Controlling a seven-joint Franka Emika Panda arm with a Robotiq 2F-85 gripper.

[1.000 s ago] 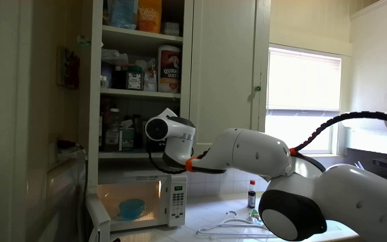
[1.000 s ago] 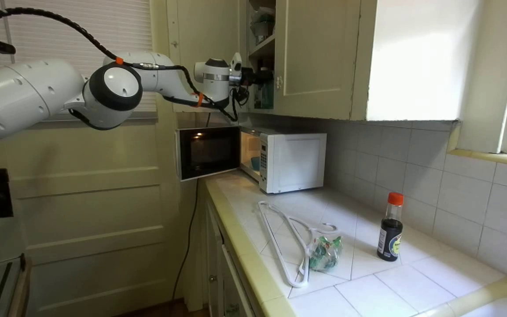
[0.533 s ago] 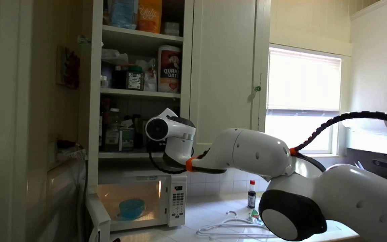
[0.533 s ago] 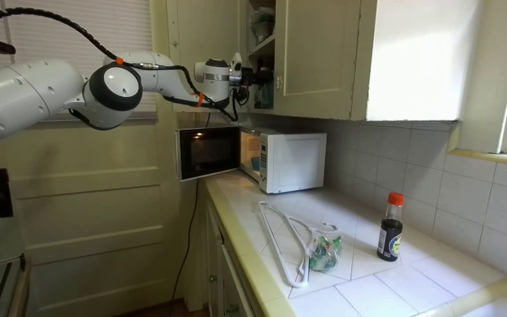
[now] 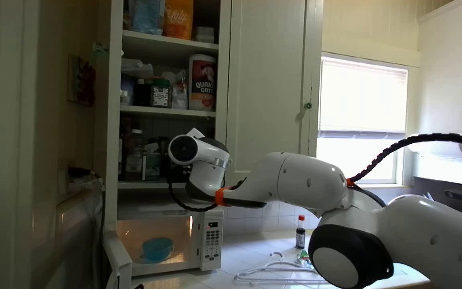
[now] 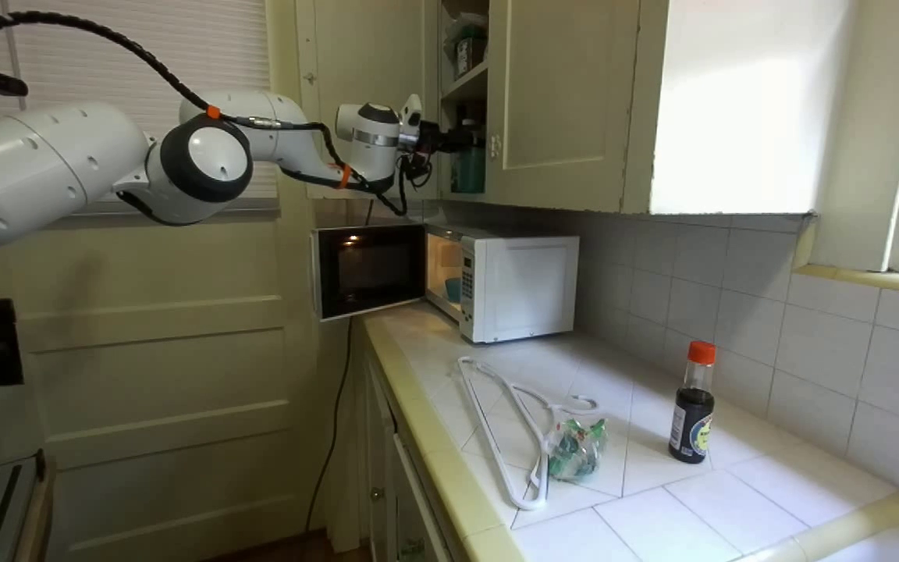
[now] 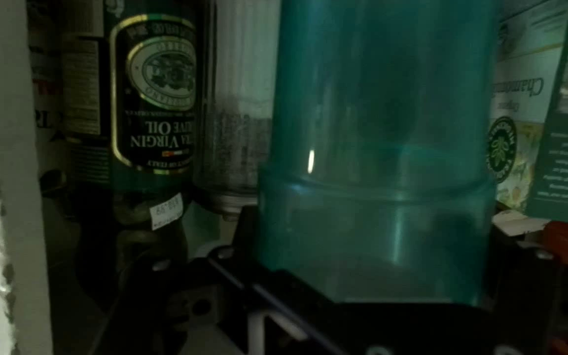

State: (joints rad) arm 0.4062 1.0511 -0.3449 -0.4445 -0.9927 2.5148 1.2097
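Observation:
A translucent teal container (image 7: pixel 382 108) fills the space between the fingers of my gripper (image 7: pixel 375 236) in the wrist view, which stands upside down. Both black fingers stand wide open along its sides, not closed on it. In an exterior view the gripper (image 6: pixel 459 139) is at the cabinet opening, with the teal container (image 6: pixel 468 173) at its tip. Whether the container's base rests on the shelf cannot be told. An olive oil bottle (image 7: pixel 156 108) and a clear grinder-like jar (image 7: pixel 237 123) stand to one side, a chamomile tea box (image 7: pixel 525 113) to the other.
The cabinet frame (image 7: pixel 8 197) runs close beside the gripper. Below, a microwave (image 5: pixel 211 241) has its door (image 6: pixel 371 269) swung out and a blue bowl (image 5: pixel 157 249) inside. On the counter lie white hangers (image 6: pixel 496 437) and a plastic bag (image 6: pixel 577 449), near a sauce bottle (image 6: pixel 691 414).
Over the last half second my wrist has drawn back a little from the cabinet and tilted slightly. The teal container shows more broadly at the opening.

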